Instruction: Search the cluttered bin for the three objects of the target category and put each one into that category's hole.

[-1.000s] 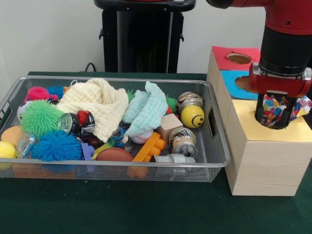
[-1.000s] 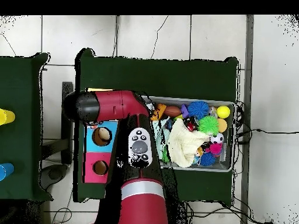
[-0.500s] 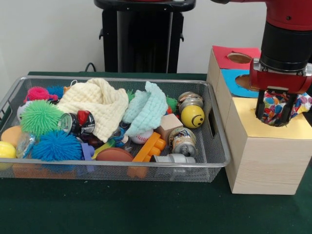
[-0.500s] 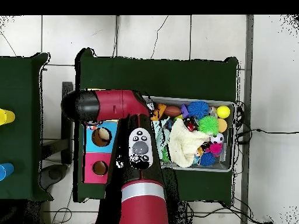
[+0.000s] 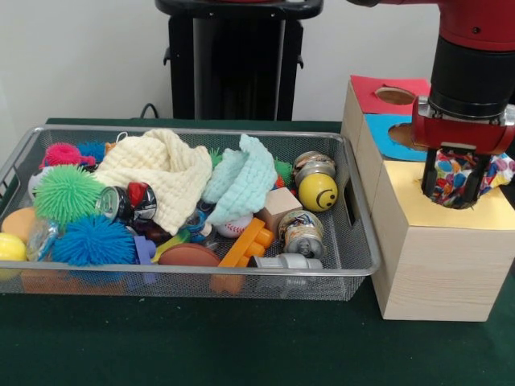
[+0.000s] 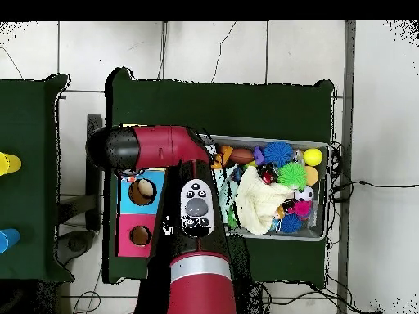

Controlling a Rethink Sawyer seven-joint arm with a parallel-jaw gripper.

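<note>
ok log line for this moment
gripper: shut on patterned cloth | position: over yellow section of wooden box | bin: cluttered

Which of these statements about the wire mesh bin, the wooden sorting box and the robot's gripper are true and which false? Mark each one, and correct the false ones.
1. The gripper holds a multicoloured patterned cloth over the yellow section of the wooden box. True.
2. The yellow smiley-face ball lies on the green table. False: it lies inside the wire mesh bin.
3. A cream knitted cloth and a pale mint knitted cloth lie in the bin. True.
4. The box top's red section has no hole. False: a round hole shows in it.
</note>
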